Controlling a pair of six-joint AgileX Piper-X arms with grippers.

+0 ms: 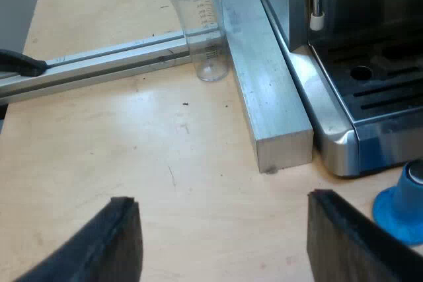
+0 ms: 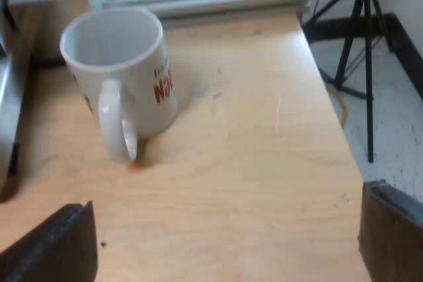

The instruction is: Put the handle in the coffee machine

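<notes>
My left gripper (image 1: 221, 246) hangs open over bare wooden tabletop, nothing between its black fingers (image 1: 112, 242). Ahead of it a clear measuring glass (image 1: 201, 24) stands upright where two aluminium bars meet. The espresso machine (image 1: 344, 97) shows its steel base and slotted drip tray beyond the thick bar. A blue tamper (image 1: 402, 204) sits on the table by the machine's corner, close to one left finger. My right gripper (image 2: 225, 242) is open too, above the table short of a white mug (image 2: 122, 77) with red lettering, upright and empty, its handle toward the gripper.
A thick aluminium bar (image 1: 268, 77) runs along the machine's base, and a thinner rail (image 1: 99, 61) crosses the table; a dark rounded object (image 1: 20, 63) rests on it. The steam wand (image 1: 316, 1) hangs over the drip tray. Past the table edge stands a black tripod (image 2: 362, 44).
</notes>
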